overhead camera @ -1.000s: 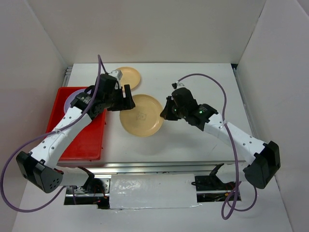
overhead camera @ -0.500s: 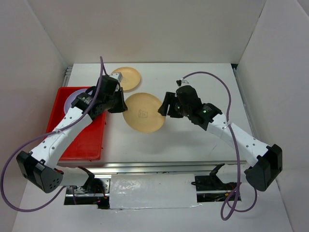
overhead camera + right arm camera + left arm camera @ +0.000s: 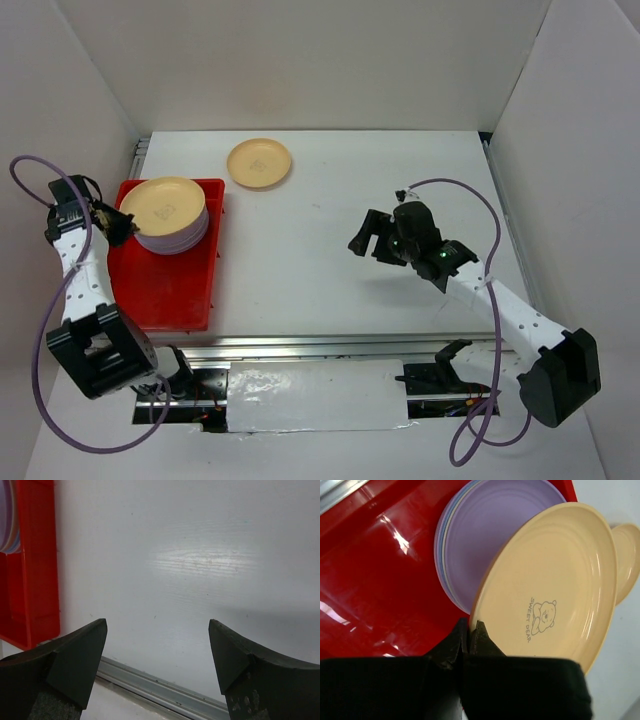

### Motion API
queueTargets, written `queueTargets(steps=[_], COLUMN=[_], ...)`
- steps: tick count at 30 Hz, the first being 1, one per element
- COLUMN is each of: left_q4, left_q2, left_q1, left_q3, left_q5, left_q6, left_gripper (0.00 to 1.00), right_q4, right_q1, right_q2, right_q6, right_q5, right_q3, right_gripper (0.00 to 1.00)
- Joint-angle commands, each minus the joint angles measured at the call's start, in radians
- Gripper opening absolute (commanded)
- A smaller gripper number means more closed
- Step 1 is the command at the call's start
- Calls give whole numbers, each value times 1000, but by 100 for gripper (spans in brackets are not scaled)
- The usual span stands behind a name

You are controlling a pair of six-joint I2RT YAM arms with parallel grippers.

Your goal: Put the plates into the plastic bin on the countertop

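My left gripper (image 3: 122,226) is shut on the near rim of an orange-yellow plate (image 3: 163,203), which it holds over a stack of plates (image 3: 180,238) in the far end of the red plastic bin (image 3: 170,290). The left wrist view shows the jaws pinching the rim of the plate (image 3: 555,580) above a purple plate (image 3: 485,540); whether it rests on the stack I cannot tell. A second orange-yellow plate (image 3: 259,162) lies on the white countertop (image 3: 330,290) to the right of the bin's far end. My right gripper (image 3: 362,238) hangs open and empty over the countertop's middle right.
Metal rails (image 3: 320,343) run along the countertop's near edge and its sides. White walls close in the left, back and right. In the right wrist view, the bin's wall (image 3: 30,580) is at the left and the near rail (image 3: 150,685) below the open fingers.
The orange-yellow plate passed from the right gripper to the left, which shut on it and swung it left over the bin's stack. The right gripper opened and drew back to the right.
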Motion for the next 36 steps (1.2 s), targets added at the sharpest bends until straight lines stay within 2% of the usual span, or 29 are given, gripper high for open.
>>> queueTargets(steps=[1, 4, 7, 8, 9, 11, 12, 15, 17, 20, 21, 22, 23, 24, 26, 27, 28, 30, 34, 36], left_q4=[149, 147, 76, 59, 62, 52, 56, 16, 9, 13, 24, 39, 44, 45, 50, 47, 39, 44, 53, 122], left_q2=[45, 123, 162, 160, 162, 170, 173, 156, 72, -69, -94, -128, -128, -116, -15, 30, 138, 246, 569, 654], left_q1=[44, 39, 32, 35, 36, 32, 22, 6, -22, -161, -274, -340, -406, -560, -695, -802, -839, -921, -958, -955], left_q3=[-10, 60, 126, 128, 120, 121, 128, 154, 154, 129, 122, 109, 105, 109, 172, 206, 282, 366, 679, 733], left_q5=[170, 162, 71, 54, 38, 9, 13, 29, 15, -38, -37, -37, -104, -126, -166, -195, -203, -218, -230, -249], left_q6=[-77, -86, -91, -96, -99, -82, -73, -31, 10, 58, 56, 61, 53, 46, 44, 45, 56, 85, 261, 320], left_gripper=[0, 0, 0, 4, 24, 80, 99, 99, 99, 99, 99, 99, 99, 99, 99, 99, 99, 99, 99, 99], right_q4=[91, 94, 104, 107, 116, 119, 116, 107, 107, 125, 133, 142, 166, 180, 214, 219, 220, 211, 196, 196], right_q1=[-12, -15, -15, -15, -15, -14, -14, -6, -4, -1, 0, 0, 3, 3, 5, 6, 5, 5, 0, -4], right_q2=[-27, -17, -11, -12, -15, -20, -21, -30, -38, -64, -89, -102, -118, -150, -184, -214, -225, -257, -323, -365], right_q6=[-15, -20, -26, -28, -26, -26, -29, -32, -31, -20, -14, 1, 14, 24, 53, 61, 66, 66, 44, 44], right_q5=[-63, -74, -82, -85, -90, -97, -100, -97, -93, -88, -90, -87, -86, -88, -102, -105, -105, -110, -148, -175], right_q3=[-36, -49, -53, -56, -61, -61, -58, -44, -47, -70, -94, -108, -125, -159, -188, -213, -222, -239, -282, -318], right_gripper=[90, 90, 90, 90, 90, 90, 90, 90, 91, 91, 91, 91, 91, 91, 91, 91, 92, 92, 92, 92])
